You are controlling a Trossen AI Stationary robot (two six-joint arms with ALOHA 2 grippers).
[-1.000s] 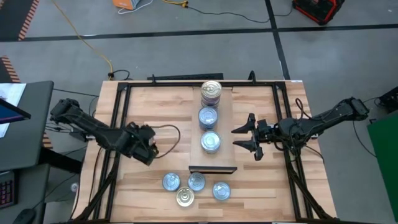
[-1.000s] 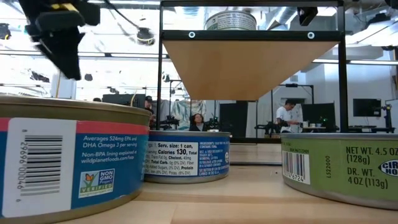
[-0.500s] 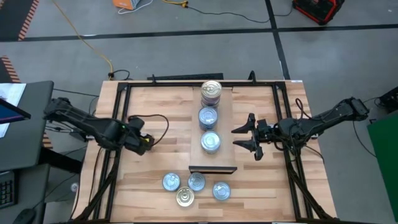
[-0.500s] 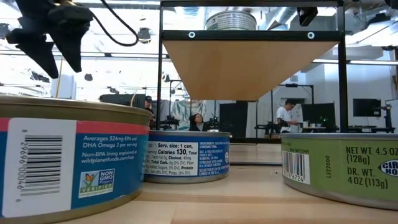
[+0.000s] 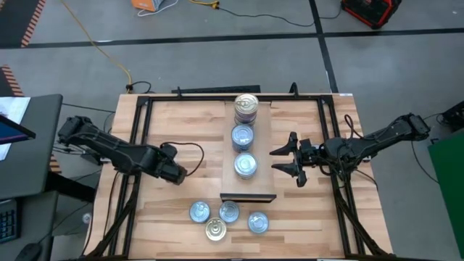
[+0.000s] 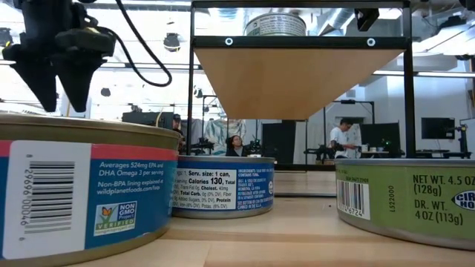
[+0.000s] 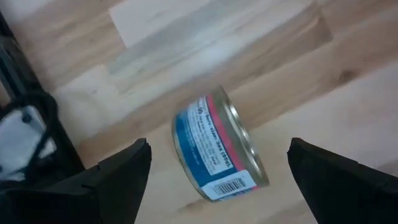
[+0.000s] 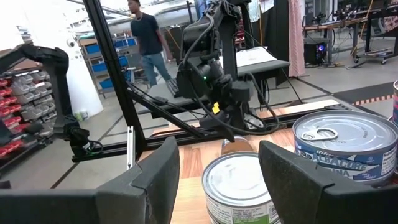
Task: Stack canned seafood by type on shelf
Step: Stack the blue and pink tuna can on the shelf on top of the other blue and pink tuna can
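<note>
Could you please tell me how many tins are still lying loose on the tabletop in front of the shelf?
4, clustered by the near edge: three blue-topped tins and one gold-topped tin. More sit on the shelf; stacked ones there may hide others.

Left arm reaches in from the table's left side, bent at elbow, wrist angled down toward the tabletop. Left gripper (image 5: 176,172) has jaws spread wide, nothing between them; fingers (image 7: 121,174) show well apart in wrist view. Right arm extends in from the right edge, raised and level. Right gripper (image 5: 284,165) has jaws parted, empty, pointing toward table centre.
</note>
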